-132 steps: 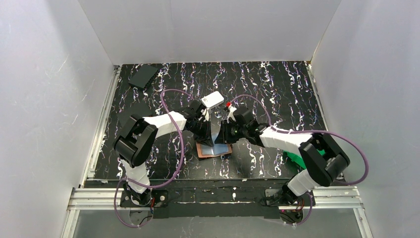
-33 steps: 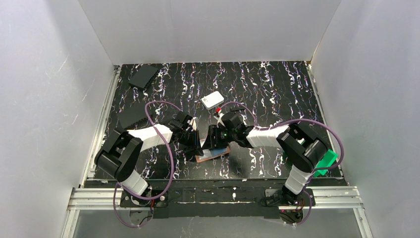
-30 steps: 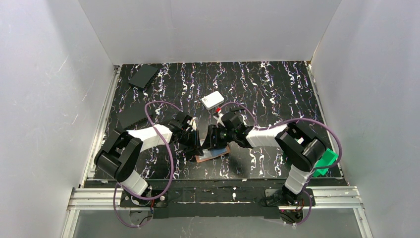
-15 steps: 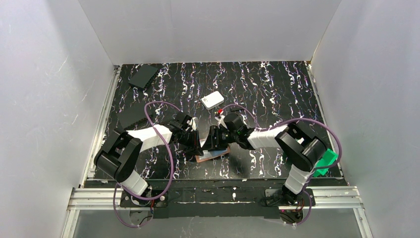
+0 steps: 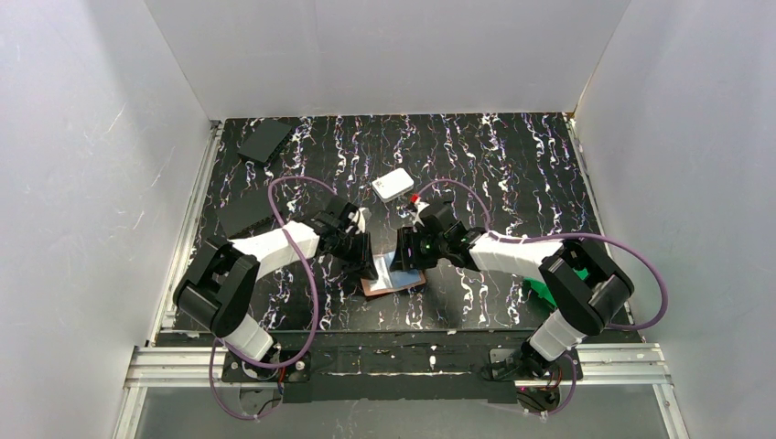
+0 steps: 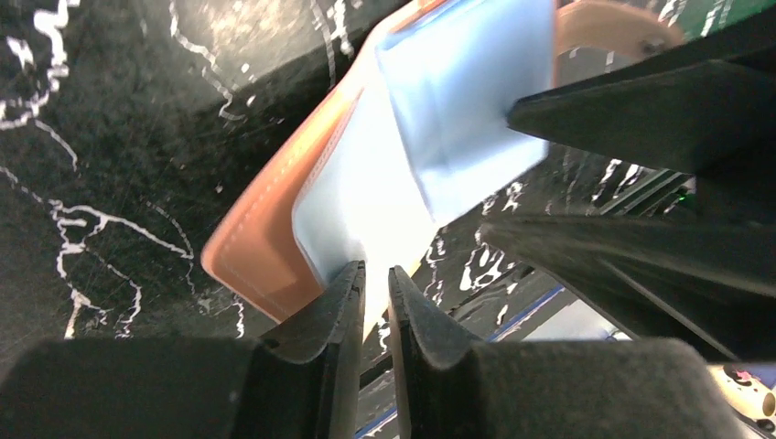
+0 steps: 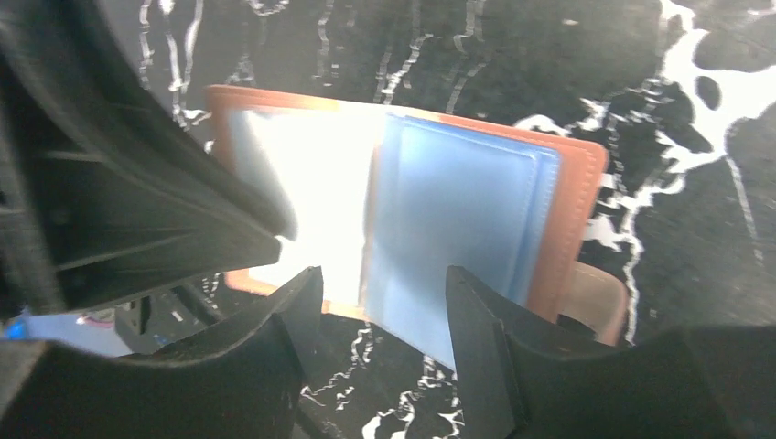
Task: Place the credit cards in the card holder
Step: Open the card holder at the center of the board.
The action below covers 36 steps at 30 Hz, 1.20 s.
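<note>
black desk [image 5: 512, 165] with white and purple marbling, walled in by pale panels. the left arm [image 5: 274, 242] and the right arm [image 5: 508, 249] reach inward from the near edge and meet over the middle of the near half. a flat black slab [image 5: 264, 140] lies at the far left corner; a green bin [image 5: 549, 294] shows partly behind the right arm's elbow; a white rounded box [image 5: 393, 184] sits just beyond the two wrists. the card holder [image 5: 395, 283], orange-brown leather, lies open on the desk between the two tools, light-blue inner panels facing up. left tool [image 6: 373, 293]: fingers drawn almost together, a thin pale edge of the inner panel caught in the narrow gap. right tool [image 7: 384, 283]: fingers spread, the holder's near edge seen in the gap between them; whether they touch it cannot be told. the snap tab [image 7: 595, 293] sticks out past the leather edge beside the blue panel.
</note>
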Motion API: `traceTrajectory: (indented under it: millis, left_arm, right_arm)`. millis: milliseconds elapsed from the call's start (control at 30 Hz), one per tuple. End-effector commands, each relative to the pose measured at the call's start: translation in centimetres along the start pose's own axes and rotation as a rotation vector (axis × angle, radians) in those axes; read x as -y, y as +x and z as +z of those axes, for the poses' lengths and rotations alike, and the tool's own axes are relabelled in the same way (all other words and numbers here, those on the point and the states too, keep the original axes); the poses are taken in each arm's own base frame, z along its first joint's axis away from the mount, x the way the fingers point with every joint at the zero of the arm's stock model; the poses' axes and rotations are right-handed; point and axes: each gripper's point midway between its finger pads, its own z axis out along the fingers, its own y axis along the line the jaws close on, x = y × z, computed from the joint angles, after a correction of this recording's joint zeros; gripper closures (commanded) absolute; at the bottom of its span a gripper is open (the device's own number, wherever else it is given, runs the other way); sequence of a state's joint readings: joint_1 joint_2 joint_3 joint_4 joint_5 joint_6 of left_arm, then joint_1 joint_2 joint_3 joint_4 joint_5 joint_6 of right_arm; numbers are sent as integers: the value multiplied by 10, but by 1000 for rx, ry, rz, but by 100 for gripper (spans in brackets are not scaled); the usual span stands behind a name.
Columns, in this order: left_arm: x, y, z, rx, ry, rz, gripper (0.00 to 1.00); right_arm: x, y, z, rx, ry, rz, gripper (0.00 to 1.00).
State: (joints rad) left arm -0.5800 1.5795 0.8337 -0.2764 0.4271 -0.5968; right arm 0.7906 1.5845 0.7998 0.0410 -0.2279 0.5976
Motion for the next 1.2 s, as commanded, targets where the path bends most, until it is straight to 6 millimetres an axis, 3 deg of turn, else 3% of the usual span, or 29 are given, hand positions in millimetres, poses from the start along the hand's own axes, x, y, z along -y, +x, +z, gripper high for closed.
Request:
traceTrajectory:
  millis: [0, 200, 400, 500, 667, 833, 1000, 1067, 1167]
  left_arm:
    - [19, -11, -13, 27, 43, 45, 84]
    - [-16, 12, 14, -42, -22, -29, 87]
    - [-62, 28, 17, -40, -132, -81, 87]
    - [-67, 32, 19, -62, -106, -117, 88]
    - [-51, 22, 17, -46, -46, -122, 89]
    - [-32, 7, 3, -17, -10, -87, 88]
    - [10, -11, -14, 15, 157, -50, 78]
    - [33, -20, -20, 3, 251, -56, 79]
    - [50, -30, -36, 38, 285, -27, 77]
  right_arm:
    - [26, 5, -4, 15, 90, -14, 40]
    - [35, 17, -2, -2, 99, -4, 41]
    - [51, 28, -2, -1, 121, 6, 41]
    - [61, 40, 2, -24, 121, 29, 41]
    - [56, 41, 1, -36, 97, 43, 42]
    - [25, 10, -10, -6, 29, 8, 40]
    - [-7, -18, -23, 38, -51, -15, 36]
    - [-19, -29, -25, 48, -84, -22, 35]
    - [-32, -42, -32, 79, -115, -30, 35]
